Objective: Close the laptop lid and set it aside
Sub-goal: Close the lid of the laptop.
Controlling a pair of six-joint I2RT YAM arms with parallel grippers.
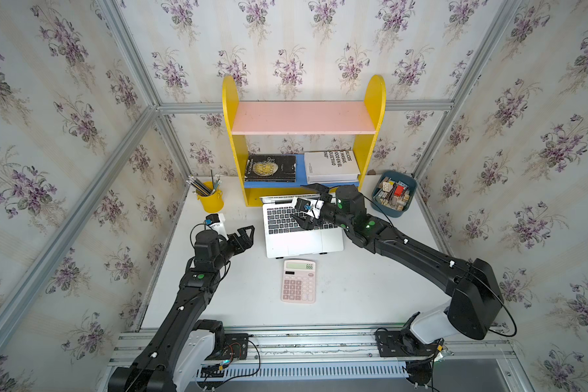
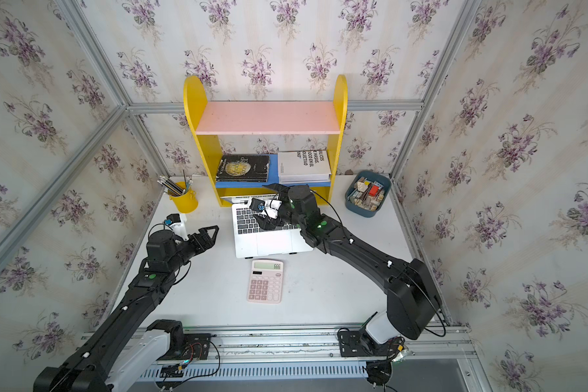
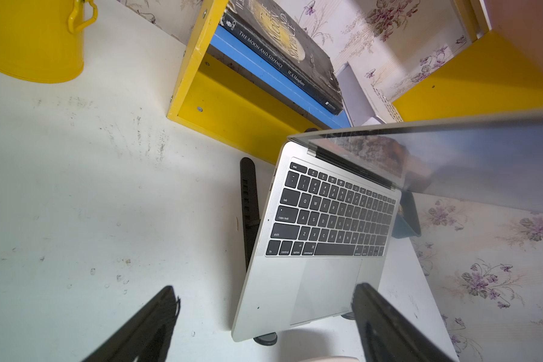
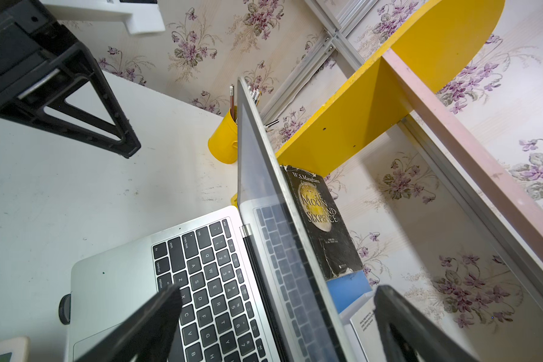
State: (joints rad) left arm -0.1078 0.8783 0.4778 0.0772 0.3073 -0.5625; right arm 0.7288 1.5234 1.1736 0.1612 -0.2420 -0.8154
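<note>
Floral wallpaper with purple sprigs lines the booth on every side, framed by aluminium rails, and a white table fills the floor of it. At the back of the table stands a yellow shelf unit with a pink top board; on its blue lower board lie a black book and a white book side by side.

Just in front of the shelf the laptop sits open on a black folding stand, keyboard facing the arms. The laptop lid stands roughly upright, its top edge close to the shelf's lower board.

The right gripper hangs over the keyboard with its fingers spread wide, one on either side of the lid's edge in the right wrist view; whether they touch it I cannot tell. The left gripper hovers over bare table just beside the laptop's left edge, fingers also apart and holding nothing.

A blue bin of small blocks sits at the table's right rear corner. A pink calculator lies near the laptop's front edge. A yellow cup of pencils stands left of the shelf.
</note>
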